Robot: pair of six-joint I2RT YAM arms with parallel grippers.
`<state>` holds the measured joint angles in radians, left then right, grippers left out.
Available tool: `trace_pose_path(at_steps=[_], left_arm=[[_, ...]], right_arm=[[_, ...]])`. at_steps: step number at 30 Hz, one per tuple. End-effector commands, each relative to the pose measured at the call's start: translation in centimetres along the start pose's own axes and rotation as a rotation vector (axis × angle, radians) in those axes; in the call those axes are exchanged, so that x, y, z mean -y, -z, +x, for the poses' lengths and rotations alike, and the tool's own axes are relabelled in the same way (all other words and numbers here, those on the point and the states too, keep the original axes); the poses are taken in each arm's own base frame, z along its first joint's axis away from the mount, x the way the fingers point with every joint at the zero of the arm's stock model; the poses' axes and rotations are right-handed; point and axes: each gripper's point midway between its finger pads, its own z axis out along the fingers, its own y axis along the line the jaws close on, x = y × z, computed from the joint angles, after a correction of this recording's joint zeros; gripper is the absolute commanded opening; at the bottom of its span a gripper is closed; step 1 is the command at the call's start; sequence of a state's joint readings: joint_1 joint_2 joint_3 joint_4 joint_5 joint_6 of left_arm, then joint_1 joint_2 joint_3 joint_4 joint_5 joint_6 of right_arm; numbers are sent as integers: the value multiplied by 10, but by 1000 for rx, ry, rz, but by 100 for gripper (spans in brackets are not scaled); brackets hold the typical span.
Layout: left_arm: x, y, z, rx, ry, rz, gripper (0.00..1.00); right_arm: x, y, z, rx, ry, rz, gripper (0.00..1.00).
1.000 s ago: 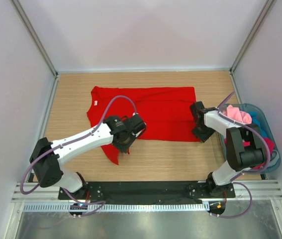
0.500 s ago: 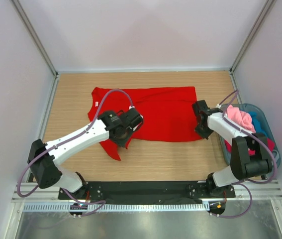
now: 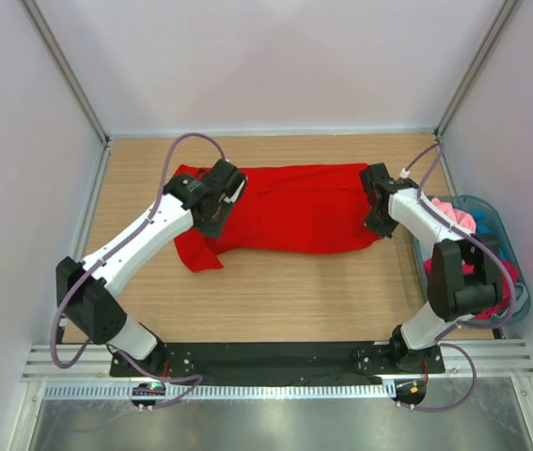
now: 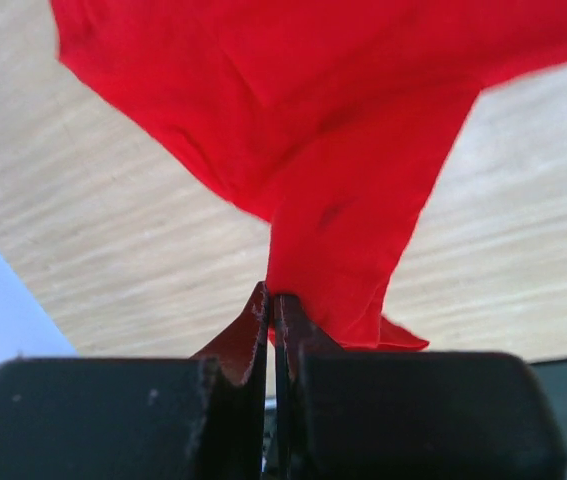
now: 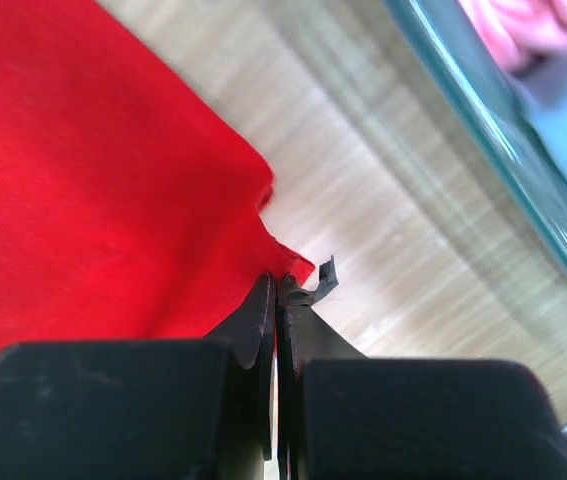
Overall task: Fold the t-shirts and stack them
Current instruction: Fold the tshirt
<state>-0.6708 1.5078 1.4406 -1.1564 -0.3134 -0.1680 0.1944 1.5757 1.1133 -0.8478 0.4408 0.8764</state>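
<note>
- One red t-shirt [image 3: 294,211] lies on the far half of the wooden table [image 3: 294,301]. Its long axis runs left to right, parallel to the back wall.
- Its right end is a fairly straight edge just beside the basket [image 5: 503,148]. Its left end is bunched, with a lobe of cloth trailing toward the near edge. Which end is the neck cannot be told, since the left arm covers that part.
- The left gripper [image 4: 273,305] is over the shirt's left end. Its jaws are pressed together on a fold of red cloth, which rises from the fingertips in a taut band.
- The right gripper [image 5: 276,285] is at the shirt's right end. Its jaws are closed tight, pinching the very corner of the red fabric, and bare wood shows just past it.
- There are two arms, and each has hold of the same shirt, one at either end.
- The basket stands at the table's right edge and holds crumpled tees in three colours: pink [image 3: 456,214], teal-blue [image 3: 493,240] and crimson [image 3: 510,282]. Each seems to be one garment, though the right arm hides part of the pile.
</note>
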Motion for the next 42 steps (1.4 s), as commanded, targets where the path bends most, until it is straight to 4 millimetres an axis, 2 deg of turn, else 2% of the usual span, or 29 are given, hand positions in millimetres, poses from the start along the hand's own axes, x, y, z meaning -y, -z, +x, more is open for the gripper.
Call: trace_pose_path(at_steps=[1, 2, 4, 9, 15, 20, 23, 27, 30, 39, 42], left_arm=[[-13, -8, -35, 58, -15, -21, 0], [-18, -8, -44, 76, -10, -34, 0], [-22, -19, -54, 67, -26, -49, 0], [-51, -42, -83, 69, 16, -94, 0], [-81, -64, -108, 79, 91, -132, 0], [-90, -88, -138, 105, 112, -162, 0], [-92, -101, -153, 132, 128, -162, 0], [-98, -118, -173, 153, 145, -182, 0], [-106, -131, -173, 136, 161, -189, 0], [-123, -141, -185, 162, 207, -230, 0], [-130, -138, -199, 218, 232, -250, 0]], right_arm=[[-13, 2, -23, 38, 51, 19, 1], [-19, 6, -32, 52, 48, 6, 1], [-25, 3, -38, 59, 66, 12, 1], [-47, 9, -68, 103, 73, -7, 1], [-59, -6, -86, 100, 90, 28, 1], [-68, -18, -103, 106, 77, 21, 1], [-77, -25, -107, 98, 86, 11, 1], [-80, -37, -108, 80, 85, 27, 1], [-78, -44, -109, 66, 78, 39, 1], [-92, -51, -116, 47, 85, -3, 1], [-99, -52, -118, 36, 93, -23, 1]])
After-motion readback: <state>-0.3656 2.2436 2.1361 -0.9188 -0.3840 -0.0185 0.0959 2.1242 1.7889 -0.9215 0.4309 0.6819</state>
